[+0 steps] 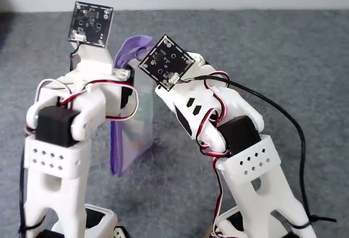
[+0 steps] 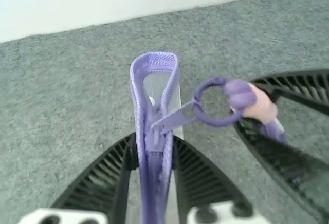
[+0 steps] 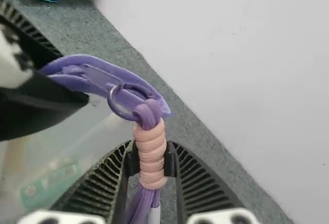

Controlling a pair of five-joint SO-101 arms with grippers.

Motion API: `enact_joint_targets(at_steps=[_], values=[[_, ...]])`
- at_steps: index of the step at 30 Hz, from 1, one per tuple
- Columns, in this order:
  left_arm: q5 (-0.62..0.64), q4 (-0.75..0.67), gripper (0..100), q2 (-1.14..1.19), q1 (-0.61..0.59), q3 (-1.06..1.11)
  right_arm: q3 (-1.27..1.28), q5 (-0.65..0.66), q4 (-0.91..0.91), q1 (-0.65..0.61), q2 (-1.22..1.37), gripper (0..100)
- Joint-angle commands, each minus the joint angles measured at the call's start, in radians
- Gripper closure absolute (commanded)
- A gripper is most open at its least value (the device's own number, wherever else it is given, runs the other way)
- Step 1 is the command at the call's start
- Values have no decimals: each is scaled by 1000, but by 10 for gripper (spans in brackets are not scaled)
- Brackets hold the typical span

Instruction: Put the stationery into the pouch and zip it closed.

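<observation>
The pouch [image 1: 133, 134], clear-walled with purple edging, hangs upright above the grey table [image 1: 272, 58] between the 2 arms. Pale and green shapes [image 3: 51, 180] show through its wall, which I take for the stationery, so packing looks done and zipping is the step in hand. In the left wrist view the zip's teeth look joined near the camera and gape in a loop at the far end [image 2: 154, 75], so I judge the closing part done.

The left gripper [image 2: 153, 149] is clamped on the pouch's top seam, probably to anchor it against the pull and hold the zip line taut. The pull ring [image 2: 195, 106] stands out sideways from the slider. The right gripper [image 3: 151, 157] pinches the pink-wrapped tassel [image 3: 150, 152] tied to that ring, a thicker, easier hold than the thin metal. Pulling along the seam, not across it, should avoid a jam.
</observation>
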Motion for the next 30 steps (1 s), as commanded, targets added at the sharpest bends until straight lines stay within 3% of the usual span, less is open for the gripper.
enact_joint_targets(at_steps=[1,10,15,30], values=[[-8,80,991,-11,2,-125,26,11,-96,45,-27,991],[-8,213,991,-11,3,-328,190,66,-302,127,-27,991],[-6,269,991,-11,3,-415,239,66,-326,165,-27,991],[9,273,991,-12,57,-619,313,61,-441,257,88,991]])
